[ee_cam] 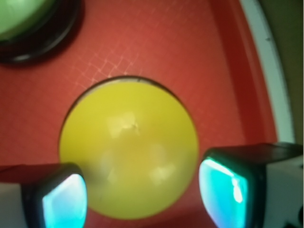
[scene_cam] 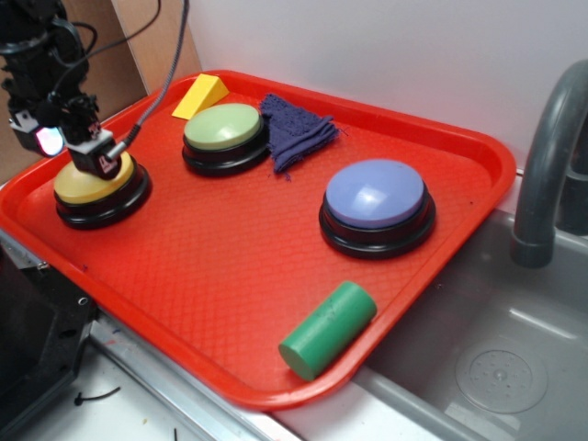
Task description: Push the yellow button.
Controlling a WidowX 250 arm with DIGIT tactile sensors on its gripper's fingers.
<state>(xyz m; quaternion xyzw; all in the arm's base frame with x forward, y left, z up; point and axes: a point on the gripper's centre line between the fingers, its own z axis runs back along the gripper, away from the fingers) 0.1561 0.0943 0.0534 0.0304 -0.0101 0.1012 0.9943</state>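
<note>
While its base stays visible, the yellow button (ee_cam: 128, 148) sits under the spread pincer (ee_cam: 142, 194)

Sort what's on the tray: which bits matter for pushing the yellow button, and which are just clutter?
Job:
yellow button
hand, over the yellow button, fingers apart in the wrist view

Clutter:
green button
blue button
yellow wedge block
green cylinder
purple cloth
red tray, holding them all

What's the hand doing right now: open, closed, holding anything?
Hand: open, fingers spread apart over the yellow button, holding nothing. Whether it touches the dome cannot be told.
</note>
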